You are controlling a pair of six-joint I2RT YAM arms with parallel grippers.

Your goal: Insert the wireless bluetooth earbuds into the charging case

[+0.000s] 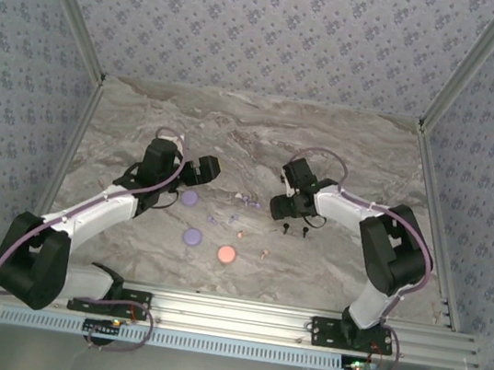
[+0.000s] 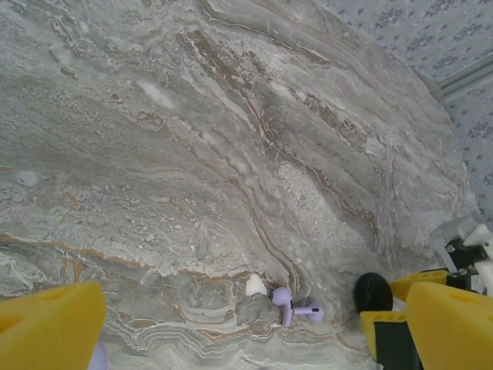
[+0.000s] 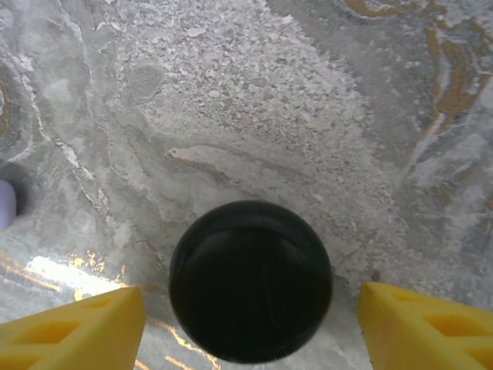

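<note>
The earbuds point(image 1: 264, 253) lie loose on the marble table point(image 1: 145, 123), strewn across the middle between the two arms — none sits in a case. Two black earbuds point(image 1: 287, 227) lie just on the near side of the right gripper point(image 1: 283, 207). In the left wrist view a pair of lavender earbuds point(image 2: 283, 299) touch each other, with a pale earbud point(image 2: 255, 285) just beside them.

A black round case point(image 3: 250, 281) lies flat on the table between the right gripper's yellow fingers point(image 3: 69, 331) — the jaws stand apart on either side of it, with a strip of marble showing at each side, so nothing is gripped.

Left of the earbuds lie two lavender discs; an orange disc point(image 1: 226, 255) lies in front of the earbuds. The left gripper point(image 1: 204, 171) hangs near one of the lavender discs, its jaws spread wide and empty.
</note>
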